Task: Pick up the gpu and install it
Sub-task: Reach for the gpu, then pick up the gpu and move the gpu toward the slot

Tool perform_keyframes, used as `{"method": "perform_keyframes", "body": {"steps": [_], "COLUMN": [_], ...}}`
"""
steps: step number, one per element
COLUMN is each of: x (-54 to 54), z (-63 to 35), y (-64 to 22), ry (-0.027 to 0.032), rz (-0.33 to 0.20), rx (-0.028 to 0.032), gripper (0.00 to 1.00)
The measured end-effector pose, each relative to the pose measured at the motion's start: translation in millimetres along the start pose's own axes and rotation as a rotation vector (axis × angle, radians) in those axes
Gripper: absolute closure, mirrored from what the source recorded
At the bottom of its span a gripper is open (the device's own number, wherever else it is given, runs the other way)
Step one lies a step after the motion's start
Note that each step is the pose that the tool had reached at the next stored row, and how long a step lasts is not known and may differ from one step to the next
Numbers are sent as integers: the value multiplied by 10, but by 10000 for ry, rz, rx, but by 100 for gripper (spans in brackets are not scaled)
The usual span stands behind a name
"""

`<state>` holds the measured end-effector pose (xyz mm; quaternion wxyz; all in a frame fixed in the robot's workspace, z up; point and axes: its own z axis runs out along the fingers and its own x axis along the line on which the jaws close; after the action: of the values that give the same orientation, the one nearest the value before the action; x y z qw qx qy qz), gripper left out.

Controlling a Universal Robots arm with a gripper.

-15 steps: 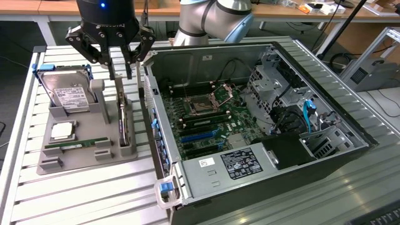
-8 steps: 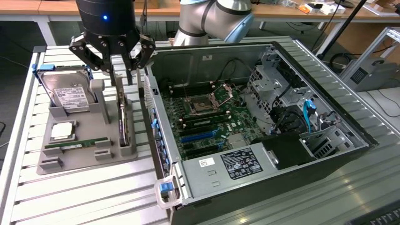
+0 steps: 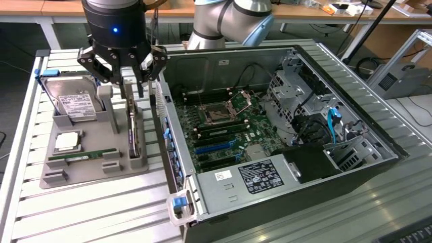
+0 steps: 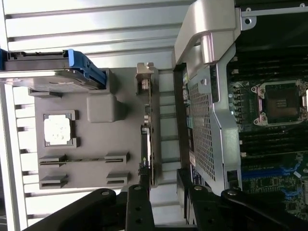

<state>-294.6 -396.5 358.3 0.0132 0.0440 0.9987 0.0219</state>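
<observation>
Two holders sit on the slatted metal table (image 3: 88, 212): a grey fixture tray (image 3: 88, 174) on the exterior view's left and an open computer case (image 3: 202, 61) on its right. The tray carries a hard drive (image 3: 74, 104) at its far end, with a processor chip (image 3: 68, 142) and a memory stick (image 3: 81, 156) nearer. The gpu (image 3: 135, 134) stands on edge in a slot along the tray's right side, just beside the case wall. The case lies open upward, showing the motherboard (image 3: 229, 126) and, at the near end, a power supply (image 3: 260, 177).

My gripper (image 3: 133, 86) hangs over the gpu's far end, fingers parted with nothing between them. Whether they touch the card I cannot tell. The gap between card and case wall is narrow, and the room above the tray is open. Wooden desks (image 3: 304, 10) stand at the far side of the room.
</observation>
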Motion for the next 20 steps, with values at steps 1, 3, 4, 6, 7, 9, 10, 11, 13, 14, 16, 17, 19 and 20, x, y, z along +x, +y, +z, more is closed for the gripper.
{"method": "perform_keyframes", "body": {"steps": [1, 3, 4, 6, 7, 9, 10, 11, 13, 14, 16, 17, 19, 20], "x": [1, 5, 6, 9, 11, 14, 16, 18, 21, 22, 23, 23, 23, 23], "z": [18, 58, 75, 114, 132, 169, 202, 235, 272, 302, 308, 308, 308, 308], "y": [-1, -3, -4, -6, -7, -8, -10, -12, -13, -15, -15, -15, -15, -15], "ry": [-1, 0, 0, 0, 0, -1, 0, 0, 0, 0, 1, 1, 0, 0], "rz": [0, 0, 0, 0, 0, 0, 0, 0, 0, 0, 0, 0, 0, 0], "rx": [0, 0, 0, 0, 0, -1, 0, 0, 1, 0, 1, 0, 0, 1], "gripper": [64, 64, 64, 64, 64, 64, 64, 64, 64, 64, 64, 64, 64, 63]}}
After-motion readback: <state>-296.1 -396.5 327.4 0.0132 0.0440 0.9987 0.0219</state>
